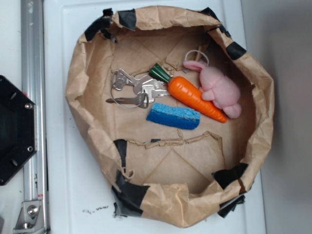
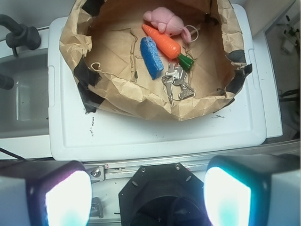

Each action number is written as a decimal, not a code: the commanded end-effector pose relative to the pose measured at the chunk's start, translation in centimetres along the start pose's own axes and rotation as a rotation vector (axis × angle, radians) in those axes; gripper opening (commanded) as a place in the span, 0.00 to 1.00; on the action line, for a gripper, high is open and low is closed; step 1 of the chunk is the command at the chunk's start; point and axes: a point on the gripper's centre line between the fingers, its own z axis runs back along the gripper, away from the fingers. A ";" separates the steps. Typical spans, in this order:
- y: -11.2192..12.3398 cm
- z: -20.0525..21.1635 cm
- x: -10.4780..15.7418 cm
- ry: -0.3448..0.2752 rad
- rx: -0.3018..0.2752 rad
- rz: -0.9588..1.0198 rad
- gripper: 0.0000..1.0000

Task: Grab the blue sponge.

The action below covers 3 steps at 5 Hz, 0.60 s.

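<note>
- Nearest the lens in the wrist view, the pincer [image 2: 148, 193] shows as two blurred fingers at the bottom corners, set wide apart with nothing between them; it is open and empty.
- Directly below and just ahead of it lies the arm's black base plate [image 2: 162, 197] on a metal rail, so the arm is judged to hang high and pulled back, looking down and forward. The exterior view shows no arm over the bag.
- The step in hand is the approach: the grasp is not yet begun.
- Ahead of the pincer, past a bare strip of white lid [image 2: 155, 136], stands the brown paper bag [image 2: 136, 96], its rolled rim patched with black tape.
- Inside, well ahead and near centre, lies the blue sponge [image 2: 151, 57], flat on the paper, long axis running roughly away from the pincer.
- Just right of it rest the keys [image 2: 176, 81]; beyond, touching or nearly so, the orange carrot [image 2: 162, 40], then the pink plush toy [image 2: 165, 22].
- The next move likely calls for reaching forward over the rim, descending, and straddling the sponge's narrow width, clear of carrot and keys.
</note>
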 end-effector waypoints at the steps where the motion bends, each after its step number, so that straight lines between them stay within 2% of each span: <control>1: 0.0 0.0 0.0 0.000 0.000 0.000 1.00; 2: 0.8 -2.4 4.2 -0.050 -0.026 -0.077 1.00; 3: 2.1 -5.4 9.0 -0.060 0.023 -0.115 1.00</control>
